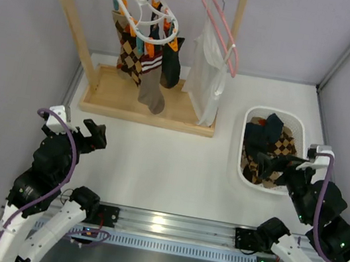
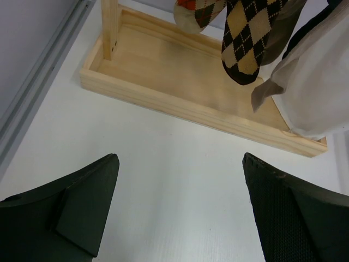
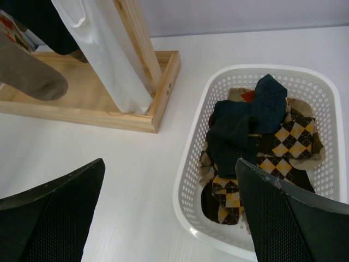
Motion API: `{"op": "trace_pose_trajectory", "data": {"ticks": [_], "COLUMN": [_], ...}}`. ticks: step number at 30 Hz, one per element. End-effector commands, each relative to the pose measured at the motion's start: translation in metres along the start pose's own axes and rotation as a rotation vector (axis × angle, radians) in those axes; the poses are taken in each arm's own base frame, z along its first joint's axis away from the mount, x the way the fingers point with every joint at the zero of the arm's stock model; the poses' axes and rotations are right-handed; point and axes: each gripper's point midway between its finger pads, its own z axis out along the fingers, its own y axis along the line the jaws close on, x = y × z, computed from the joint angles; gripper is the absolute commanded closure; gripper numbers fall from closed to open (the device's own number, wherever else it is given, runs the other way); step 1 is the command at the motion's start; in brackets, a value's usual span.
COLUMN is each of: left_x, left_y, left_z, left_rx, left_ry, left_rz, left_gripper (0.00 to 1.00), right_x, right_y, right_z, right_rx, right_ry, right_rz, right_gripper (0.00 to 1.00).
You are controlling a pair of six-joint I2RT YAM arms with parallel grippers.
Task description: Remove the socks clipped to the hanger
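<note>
The white oval clip-hanger (image 1: 144,11) with orange and teal pins hangs on the wooden rail at the back. Several socks hang from it: a brown argyle one (image 1: 131,56), a grey-brown one (image 1: 151,93) and a dark one (image 1: 171,66). The argyle sock's toe shows in the left wrist view (image 2: 245,38); the grey-brown toe shows in the right wrist view (image 3: 32,76). My left gripper (image 1: 95,136) is open and empty, high over the table at front left (image 2: 180,180). My right gripper (image 1: 276,167) is open and empty over the basket's near left rim (image 3: 169,191).
A white basket (image 1: 241,169) at right holds several argyle and dark teal socks (image 3: 256,125). A white garment (image 1: 208,76) hangs on a pink wire hanger (image 1: 222,28). The wooden rack's tray base (image 1: 144,116) stands at the back; grey walls close in on both sides.
</note>
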Motion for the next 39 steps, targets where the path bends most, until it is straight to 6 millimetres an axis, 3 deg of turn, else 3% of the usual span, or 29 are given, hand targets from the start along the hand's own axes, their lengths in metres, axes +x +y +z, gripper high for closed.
{"op": "trace_pose_trajectory", "data": {"ticks": [1, 5, 9, 13, 18, 19, 21, 22, 23, 24, 25, 26, 27, 28, 29, 31, 33, 35, 39], "left_x": [-0.003, -0.004, -0.004, -0.006, -0.005, -0.012, -0.014, -0.023, -0.026, -0.030, -0.036, -0.040, -0.042, -0.044, -0.045, -0.039, -0.029, -0.022, -0.003], "left_y": [0.001, 0.001, 0.000, -0.013, -0.030, -0.036, -0.047, -0.050, -0.050, -0.051, -0.051, -0.050, -0.050, -0.047, -0.045, -0.031, -0.021, -0.016, -0.026], "left_z": [0.001, 0.001, 0.001, -0.002, 0.005, 0.005, 0.010, 0.009, 0.010, 0.011, 0.010, 0.010, 0.009, 0.010, 0.011, 0.018, 0.024, 0.027, 0.031], "left_rx": [-0.008, -0.010, -0.007, 0.064, 0.104, 0.123, 0.145, 0.149, 0.145, 0.137, 0.136, 0.133, 0.129, 0.116, 0.110, 0.034, -0.024, -0.048, 0.033], "left_ry": [-0.021, -0.021, -0.019, -0.004, 0.051, 0.051, 0.081, 0.069, 0.067, 0.065, 0.052, 0.042, 0.036, 0.025, 0.017, 0.015, 0.027, 0.029, 0.045], "left_rz": [-0.013, -0.016, -0.016, -0.001, -0.027, -0.038, -0.030, -0.032, -0.023, -0.018, -0.018, -0.014, -0.011, -0.005, 0.019, 0.058, 0.070, 0.062, 0.063], "left_gripper": [0.02, 0.02, 0.01, 0.01, 0.01, 0.01, 0.01, 0.02, 0.01, 0.01, 0.01, 0.01, 0.01, 0.01, 0.02, 0.01, 0.02, 0.02, 0.01], "right_x": [-0.013, -0.011, 0.002, 0.016, 0.033, 0.020, 0.026, 0.014, 0.007, 0.021, 0.020, 0.009, 0.020, 0.016, 0.016, 0.014, 0.020, 0.022, 0.027], "right_y": [0.005, 0.015, 0.030, 0.080, 0.117, 0.137, 0.158, 0.168, 0.173, 0.183, 0.183, 0.200, 0.209, 0.209, 0.232, 0.250, 0.285, 0.305, 0.317], "right_z": [0.003, 0.009, 0.020, 0.024, 0.032, 0.027, 0.034, 0.036, 0.042, 0.057, 0.072, 0.072, 0.087, 0.101, 0.107, 0.122, 0.142, 0.173, 0.223], "right_rx": [-0.014, -0.060, -0.122, -0.389, -0.560, -0.674, -0.767, -0.815, -0.811, -0.799, -0.734, -0.747, -0.715, -0.640, -0.640, -0.604, -0.599, -0.538, -0.392], "right_ry": [-0.063, -0.060, -0.009, 0.028, 0.092, 0.042, 0.057, 0.014, 0.011, 0.067, 0.055, 0.033, 0.056, 0.028, 0.024, -0.003, 0.024, 0.036, 0.009], "right_rz": [0.043, 0.049, 0.037, 0.019, 0.074, 0.102, 0.192, 0.206, 0.212, 0.190, 0.179, 0.165, 0.127, 0.120, 0.108, 0.047, -0.027, -0.052, -0.070], "right_gripper": [0.01, 0.00, 0.00, 0.00, 0.01, 0.00, 0.00, 0.01, 0.01, 0.01, 0.00, 0.01, 0.00, 0.00, 0.00, 0.01, 0.01, 0.01, 0.01]}}
